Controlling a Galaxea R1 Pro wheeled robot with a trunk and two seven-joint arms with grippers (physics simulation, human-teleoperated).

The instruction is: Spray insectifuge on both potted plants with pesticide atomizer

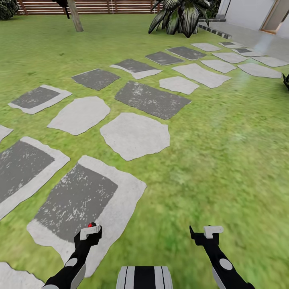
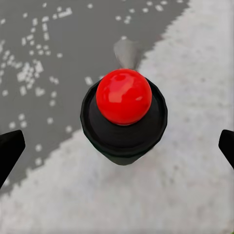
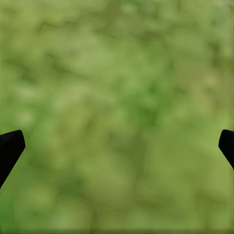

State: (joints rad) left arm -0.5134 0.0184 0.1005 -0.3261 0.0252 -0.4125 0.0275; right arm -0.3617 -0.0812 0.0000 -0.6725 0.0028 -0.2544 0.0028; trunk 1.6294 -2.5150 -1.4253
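Lawn (image 1: pixel 224 160) spreads across the head view, crossed by flat stepping stones (image 1: pixel 134 134) — pale irregular slabs and rectangles with dark, speckled centres. A brown slatted fence (image 1: pixel 104 6) and a long-leaved plant (image 1: pixel 180 16) stand far off. Both arms reach forward low in the picture; the left gripper (image 1: pixel 90 232) hangs over a dark-centred slab, the right gripper (image 1: pixel 208 233) over grass.

Left wrist view: a glossy red ball on a round black mount (image 2: pixel 124 114) sits between widely parted fingertips (image 2: pixel 9 151), stone beneath.

Right wrist view: released fingertips (image 3: pixel 9 148) over blurred grass — nothing held. The atomizer is the red-topped black object between the left fingertips.
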